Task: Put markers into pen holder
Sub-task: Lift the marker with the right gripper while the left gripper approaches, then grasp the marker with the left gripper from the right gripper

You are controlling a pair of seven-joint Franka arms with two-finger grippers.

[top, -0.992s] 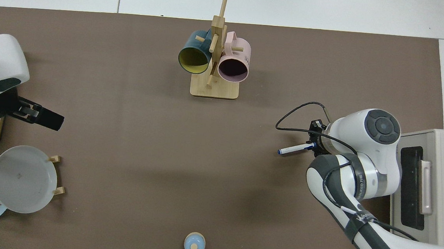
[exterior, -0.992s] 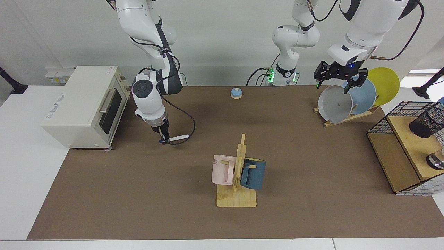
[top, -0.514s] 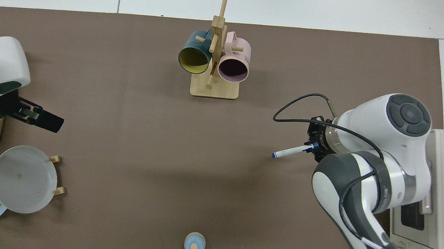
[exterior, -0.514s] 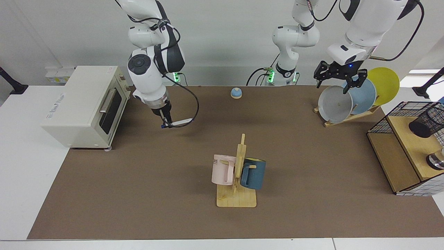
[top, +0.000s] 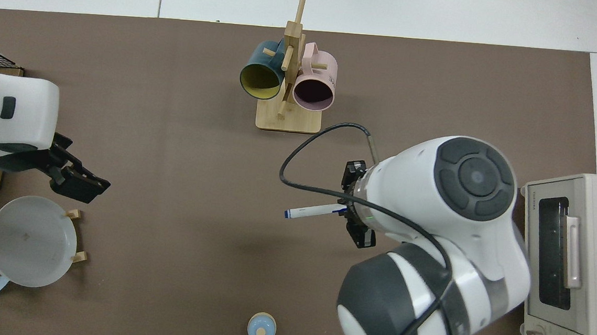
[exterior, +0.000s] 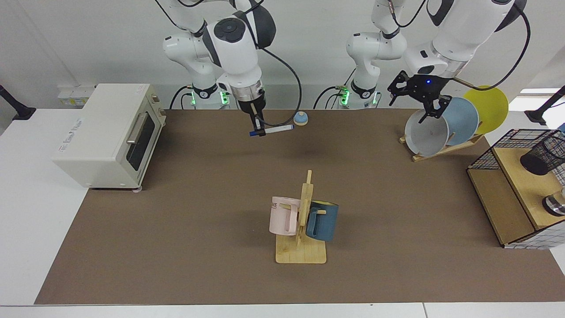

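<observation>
I see marker point(exterior: 271, 130): slim white barrel, blue at both ends, lying level in air above worktop, pinched near one end by right end effector point(exterior: 258, 128). Pen holder point(exterior: 542, 155): small black mesh cup, tilted, on wooden shelf inside wire basket frame (far side from marker, well apart).

The table cover point(exterior: 176, 247) looks matt brown and cloth-like. The mug stand point(exterior: 302, 247) is pale wood. The toaster oven point(exterior: 99, 132) has a smooth cream shell. The pen holder point(exterior: 540, 155) is black wire mesh.
</observation>
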